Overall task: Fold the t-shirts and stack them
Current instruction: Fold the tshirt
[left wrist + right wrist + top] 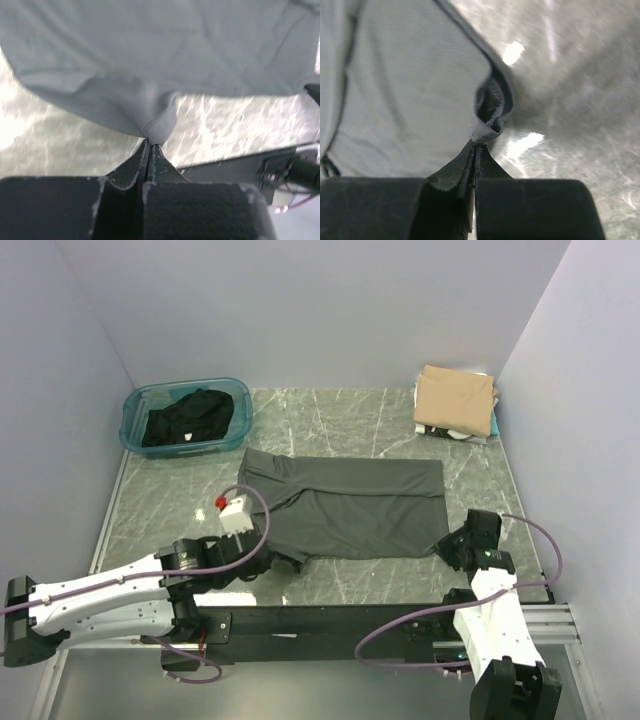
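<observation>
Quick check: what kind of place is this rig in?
Likely a lab test cell, not a home: plain walls box in a marble-patterned table, with a teal tub holding a black t-shirt and a folded stack.

Green-grey marbled table (340,430): a charcoal-grey t-shirt (350,505) lies spread at centre. A teal tub (237,425) stands in the far left corner. A stack of folded t-shirts (455,398), tan uppermost, occupies the far right corner.

No writing, label, brand mark, number or sign can be read on anything in any of the three views.
</observation>
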Robot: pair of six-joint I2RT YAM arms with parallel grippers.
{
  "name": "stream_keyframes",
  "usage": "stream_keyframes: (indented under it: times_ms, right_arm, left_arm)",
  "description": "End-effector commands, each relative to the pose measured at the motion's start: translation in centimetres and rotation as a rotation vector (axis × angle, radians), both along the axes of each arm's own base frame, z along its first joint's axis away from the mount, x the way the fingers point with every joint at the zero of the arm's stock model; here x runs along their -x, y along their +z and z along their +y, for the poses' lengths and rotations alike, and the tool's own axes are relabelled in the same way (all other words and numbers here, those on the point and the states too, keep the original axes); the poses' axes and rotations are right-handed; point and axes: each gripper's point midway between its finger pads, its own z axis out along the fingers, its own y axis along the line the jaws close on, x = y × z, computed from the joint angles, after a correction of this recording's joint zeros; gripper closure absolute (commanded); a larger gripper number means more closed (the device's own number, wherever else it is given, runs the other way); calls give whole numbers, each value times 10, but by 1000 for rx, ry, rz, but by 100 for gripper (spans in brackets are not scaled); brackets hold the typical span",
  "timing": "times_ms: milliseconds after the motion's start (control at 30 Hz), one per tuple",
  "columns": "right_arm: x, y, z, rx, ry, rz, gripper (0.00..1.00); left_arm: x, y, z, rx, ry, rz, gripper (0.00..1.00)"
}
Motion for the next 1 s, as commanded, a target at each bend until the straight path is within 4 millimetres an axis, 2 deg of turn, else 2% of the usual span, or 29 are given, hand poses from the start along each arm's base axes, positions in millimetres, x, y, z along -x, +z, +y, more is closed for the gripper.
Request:
stream_keyframes:
  times_ms: [0,167,300,467,667,967]
  right_arm:
    - [-26,35,-6,48,42,-110,100]
    - [-35,40,-5,53,74,-117,100]
    - [-44,44,-7,64,89,-115,100]
    - [-58,56,-9,69,105,-133,100]
    - [-70,63,-9,69,133,-124,100]
    - [-93,75,-7,51,166,-127,100]
  left_arm:
    - [-32,35,-15,33,12,-119,99]
    - [-58,42,-18,-19,31,-144,99]
    - [-79,47,-12,-28,72,-154,99]
    - [-96,58,-16,-24,61,-181,99]
    - [-118,64,-11,-69,86,-193,99]
    - [-167,80,-8,-124,71,-242,99]
